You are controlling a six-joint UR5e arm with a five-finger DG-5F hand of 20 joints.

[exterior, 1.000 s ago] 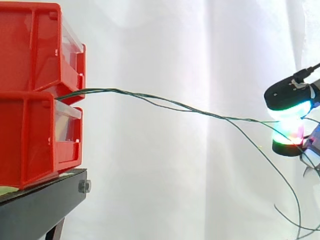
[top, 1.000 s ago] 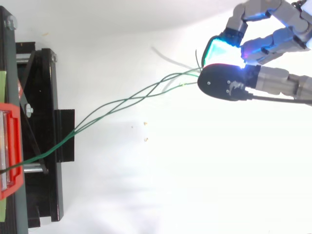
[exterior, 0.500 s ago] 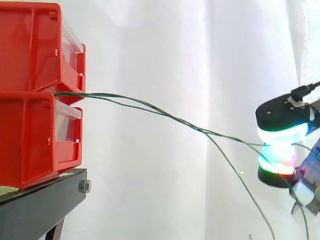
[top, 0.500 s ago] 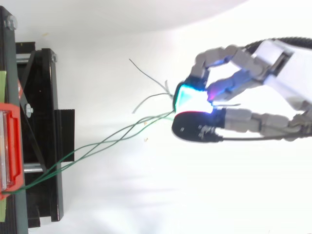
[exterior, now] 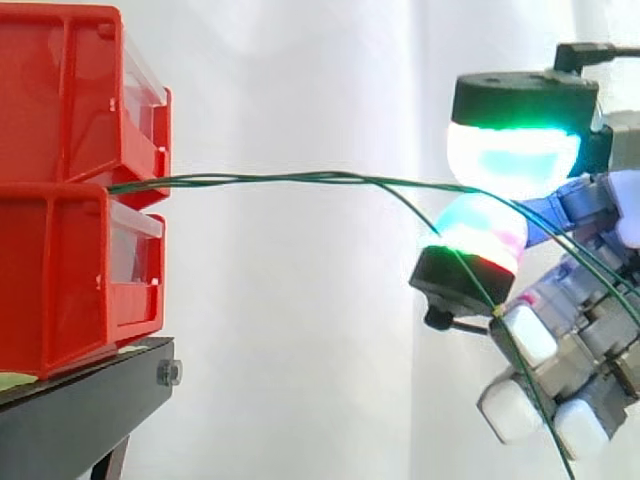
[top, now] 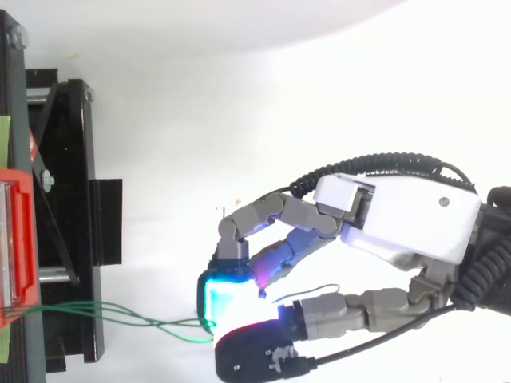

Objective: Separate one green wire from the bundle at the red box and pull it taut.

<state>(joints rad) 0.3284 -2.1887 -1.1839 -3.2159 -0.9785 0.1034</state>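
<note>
Two red bins (exterior: 60, 100) stand stacked at the left of the side view on one black stand (exterior: 80, 410), before one white curtain (exterior: 300, 350). One hand (top: 399, 219) is present. The green wires (exterior: 280, 180) leave the gap between the bins and run nearly level to mid-right of the frame. At least two strands are counted, and the top view suggests a third, though they cross too closely to be sure. Within the last second the hand has travelled from the right edge of both views towards the bins, and it now sits lower centre in the top view, near the stand. The span of wire has shortened accordingly and lies in loose curves in the top view (top: 120, 313). The fingertips (exterior: 512, 152) are closed against the thumb in a pinch on the wires where the strands converge, and the loose tails hang over the hand to the lower right. Judgement: no single strand is yet separated and none is taut; the hand appears to be moving nearer the bins
</note>
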